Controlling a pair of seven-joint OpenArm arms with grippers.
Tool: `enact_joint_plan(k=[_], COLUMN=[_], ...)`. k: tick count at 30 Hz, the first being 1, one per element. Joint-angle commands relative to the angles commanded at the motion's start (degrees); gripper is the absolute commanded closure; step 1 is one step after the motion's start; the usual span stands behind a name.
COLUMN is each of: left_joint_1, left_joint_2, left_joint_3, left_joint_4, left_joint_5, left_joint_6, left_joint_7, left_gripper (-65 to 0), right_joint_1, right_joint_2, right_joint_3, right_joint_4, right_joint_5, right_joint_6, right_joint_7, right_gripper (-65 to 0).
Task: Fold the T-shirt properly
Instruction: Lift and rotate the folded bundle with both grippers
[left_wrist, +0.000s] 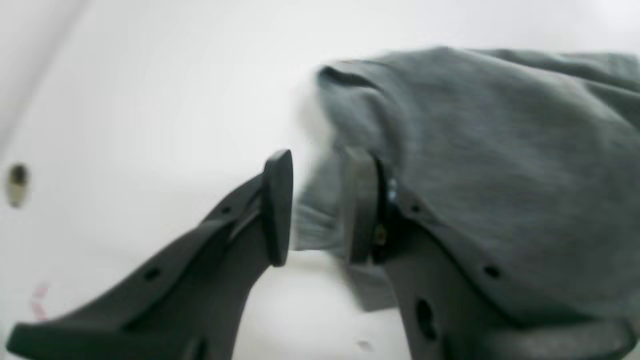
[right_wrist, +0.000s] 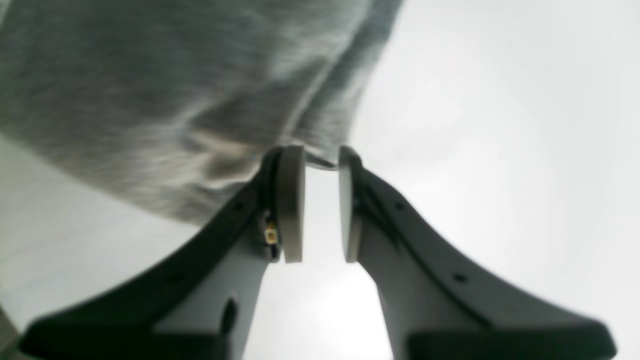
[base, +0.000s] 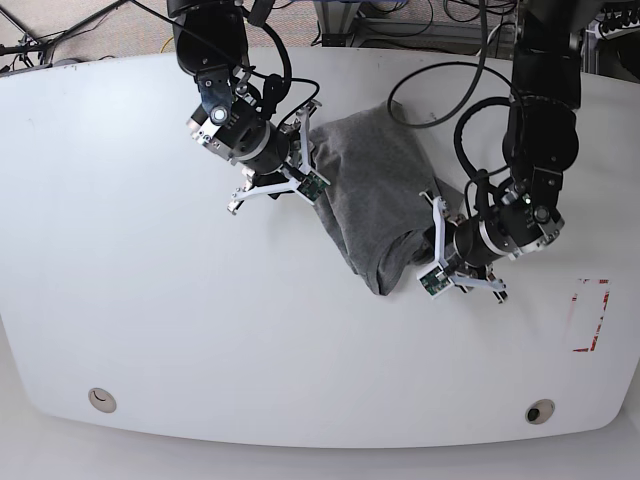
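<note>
My arms: black housings, black cables looping overhead. Left claw (left_wrist: 316, 207) & right claw (right_wrist: 321, 202): matte dark-grey curved fingers w/ screw holes, flat pads; white brackets at wrists.

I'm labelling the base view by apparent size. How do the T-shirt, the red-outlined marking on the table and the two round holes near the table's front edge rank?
1. T-shirt, by far.
2. Red-outlined marking.
3. Left hole and right hole: alike, so not ranked against each other.
</note>
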Motion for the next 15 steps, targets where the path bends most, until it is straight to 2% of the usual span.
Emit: enact_joint_plan(k=[4, 10, 14, 15], left_joint_1=[3.3, 8.2, 10.5, 10.6], left_joint_2=[0.1, 0.1, 0.4, 1.4], left_joint_3=[0.0, -0.4, -1.1, -1.2], left_joint_4=[0.3, 2.3, 5.5, 6.0], left_joint_5=[0.0, -0.1, -0.1, -0.1], left_joint_6=[0.0, 0.0, 0.0, 0.0], left_joint_7=[0.0, 0.0, 0.0, 0.0], left_gripper=[-16.0, -15.8, -15.8, -15.8], right_joint_1=[2.0, 2.2, 0.2, -0.1], right_joint_2=[-0.2, -0.5, -4.7, -5.5], right_joint_3=[-0.1, -4.2, -5.2, -5.2], right_joint_4=[-4.9, -8.8, -9.0, -9.1], right_joint_5=[0.0, 0.0, 0.0, 0.0], right_joint_6=[0.0, 0.0, 0.0, 0.0], right_joint_7=[0.2, 0.3, 0.1, 0.2], right_gripper=[-10.9, -10.9, -10.9, -10.9])
